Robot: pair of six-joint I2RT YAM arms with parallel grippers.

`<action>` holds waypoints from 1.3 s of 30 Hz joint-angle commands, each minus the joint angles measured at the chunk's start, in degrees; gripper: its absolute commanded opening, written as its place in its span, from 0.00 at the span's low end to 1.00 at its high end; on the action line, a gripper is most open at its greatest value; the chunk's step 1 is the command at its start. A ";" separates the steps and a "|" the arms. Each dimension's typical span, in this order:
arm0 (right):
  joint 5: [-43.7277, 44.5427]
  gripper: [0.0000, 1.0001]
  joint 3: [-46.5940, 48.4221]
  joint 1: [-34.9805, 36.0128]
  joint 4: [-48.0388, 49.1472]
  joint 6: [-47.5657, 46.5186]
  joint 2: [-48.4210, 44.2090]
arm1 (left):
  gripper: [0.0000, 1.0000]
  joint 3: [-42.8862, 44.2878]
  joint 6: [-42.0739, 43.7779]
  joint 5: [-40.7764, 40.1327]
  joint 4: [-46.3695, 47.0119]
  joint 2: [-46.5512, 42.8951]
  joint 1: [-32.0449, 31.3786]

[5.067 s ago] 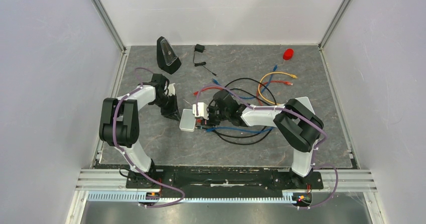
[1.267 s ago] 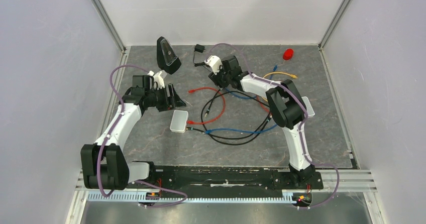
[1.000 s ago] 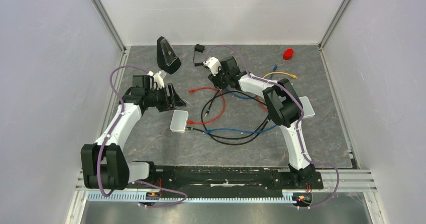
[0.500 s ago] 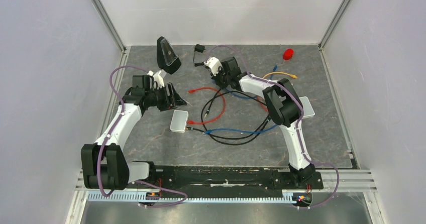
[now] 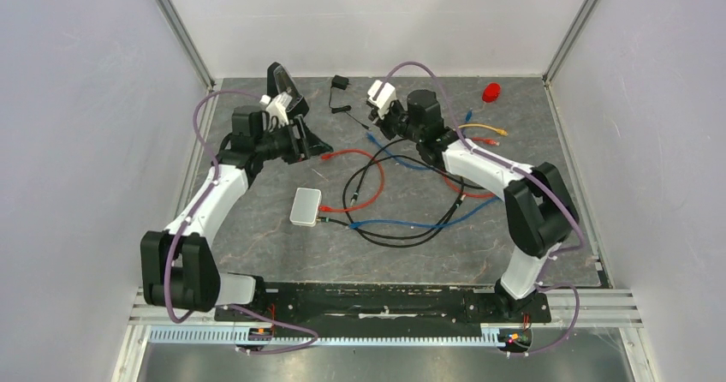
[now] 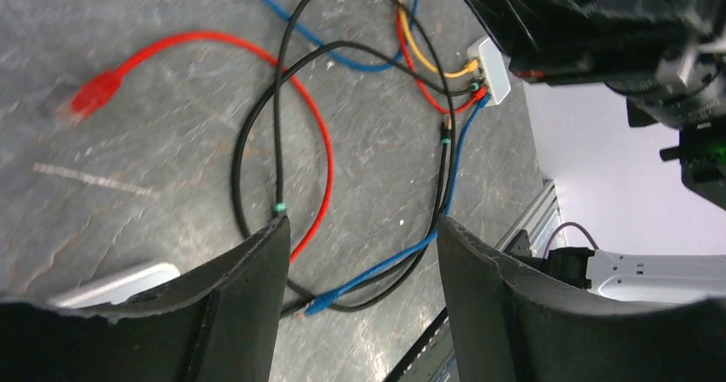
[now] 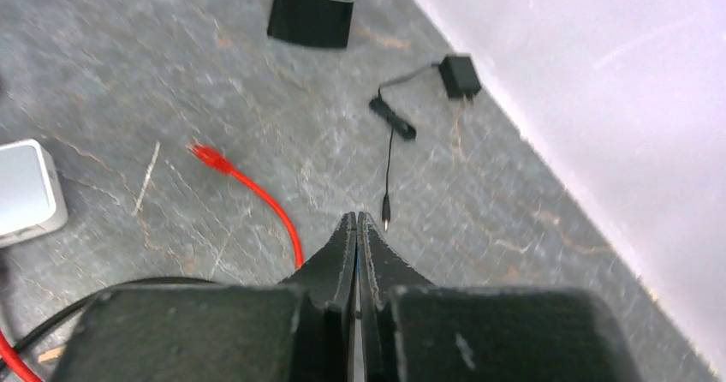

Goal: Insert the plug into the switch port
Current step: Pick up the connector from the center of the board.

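Left claw [image 6: 360, 236] spread wide, upper left of the overhead view. Right claw [image 7: 356, 223] pinched closed, upper centre. Switch box [image 5: 306, 206]: cables [image 5: 394, 224] crowd its right edge; bare tabletop [image 5: 257, 245] to its left.

Right gripper [image 7: 355, 223] snapped shut, lifted — left gripper [image 6: 360, 236] shifted back.

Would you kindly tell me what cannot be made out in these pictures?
Top view: the port of the white box is too small to see.
Left wrist view: that box is partly hidden behind the left gripper.
Right wrist view: the shut right gripper hides whether anything is pinched.
Top view: the black wedge device is partly covered by the left arm.
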 commanded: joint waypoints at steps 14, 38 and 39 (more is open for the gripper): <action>15.85 0.29 3.62 -3.30 -8.16 4.58 4.08 | 0.70 10.44 5.13 -16.40 -8.60 -0.95 -3.87; 1.50 0.51 19.59 -13.25 -11.63 11.46 19.52 | 0.68 0.60 13.13 -21.65 -12.96 -11.73 -3.95; 1.80 0.51 20.38 -11.53 -12.66 10.04 20.04 | 0.68 0.40 13.12 -22.20 -12.92 -12.21 -3.96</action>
